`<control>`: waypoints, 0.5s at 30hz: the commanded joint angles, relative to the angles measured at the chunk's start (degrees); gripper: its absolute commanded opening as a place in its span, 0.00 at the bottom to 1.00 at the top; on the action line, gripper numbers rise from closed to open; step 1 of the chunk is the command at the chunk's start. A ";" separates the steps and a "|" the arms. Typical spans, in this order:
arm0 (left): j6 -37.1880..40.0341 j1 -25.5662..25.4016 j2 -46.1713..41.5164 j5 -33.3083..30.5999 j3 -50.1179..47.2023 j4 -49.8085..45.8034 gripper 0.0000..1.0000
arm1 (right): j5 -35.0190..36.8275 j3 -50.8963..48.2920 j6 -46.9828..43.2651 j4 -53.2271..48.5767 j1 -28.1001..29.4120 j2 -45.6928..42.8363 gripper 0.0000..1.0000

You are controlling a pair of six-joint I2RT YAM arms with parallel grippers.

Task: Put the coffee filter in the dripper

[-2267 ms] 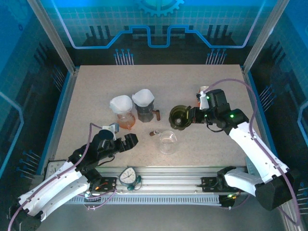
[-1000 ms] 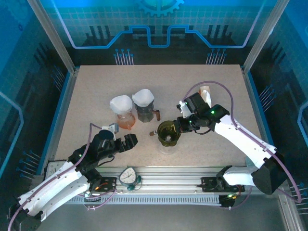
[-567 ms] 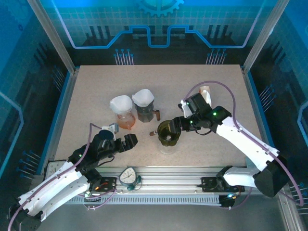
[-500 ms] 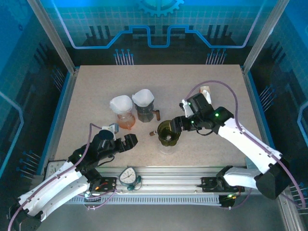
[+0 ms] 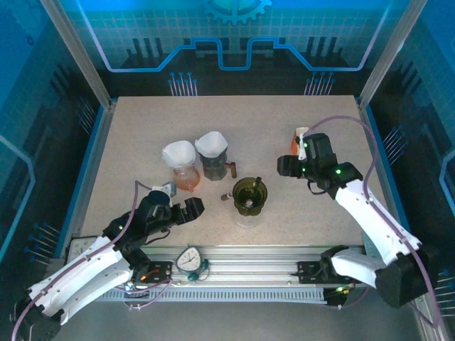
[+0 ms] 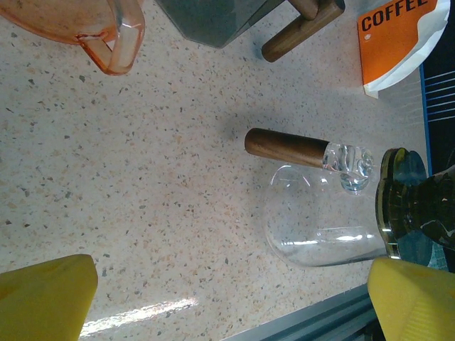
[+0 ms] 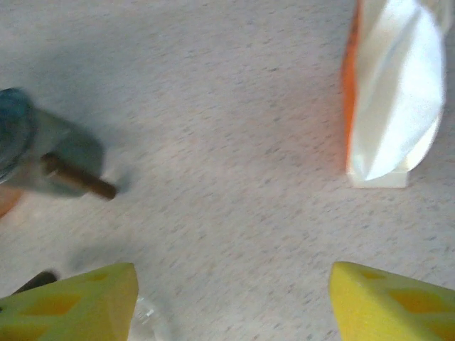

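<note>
A dark green dripper [image 5: 250, 195] sits on top of a clear glass carafe [image 5: 247, 213] at the table's middle; its rim also appears at the right of the left wrist view [image 6: 402, 202], above the carafe [image 6: 320, 231]. Two white coffee filters stand behind it, one [image 5: 178, 153] in an orange dripper [image 5: 186, 177] and one [image 5: 212, 144] in a grey dripper [image 5: 215, 169]. My right gripper [image 5: 284, 166] is open and empty, right of the green dripper and apart from it. My left gripper [image 5: 189, 208] is open and empty, left of the carafe.
A white and orange coffee bag [image 5: 302, 135] stands behind the right gripper and is near it in the right wrist view [image 7: 391, 92]. The carafe's wooden handle [image 6: 284, 147] points toward the orange dripper. A round scale [image 5: 190, 259] lies on the front rail.
My right gripper carried the green dripper left onto the glass carafe, opened, let go and drew back to the right. The left arm has not moved.
</note>
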 commanded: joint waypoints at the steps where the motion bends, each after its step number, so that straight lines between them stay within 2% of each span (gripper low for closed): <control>1: 0.86 -0.21 0.09 -0.13 1.86 0.05 0.99 | 2.37 -0.30 -2.12 7.84 -3.96 5.55 0.64; 4: 0.42 -0.18 0.26 -0.14 1.75 0.49 0.99 | 0.84 0.56 -1.71 11.20 -7.20 10.83 0.53; 8: 0.07 -0.19 0.76 -0.10 1.77 0.50 0.99 | -0.22 1.22 0.02 15.17 -10.59 15.05 0.46; 15: -0.26 -0.21 1.94 -0.09 2.14 0.90 0.99 | -0.38 3.62 3.21 19.37 -12.67 20.84 0.43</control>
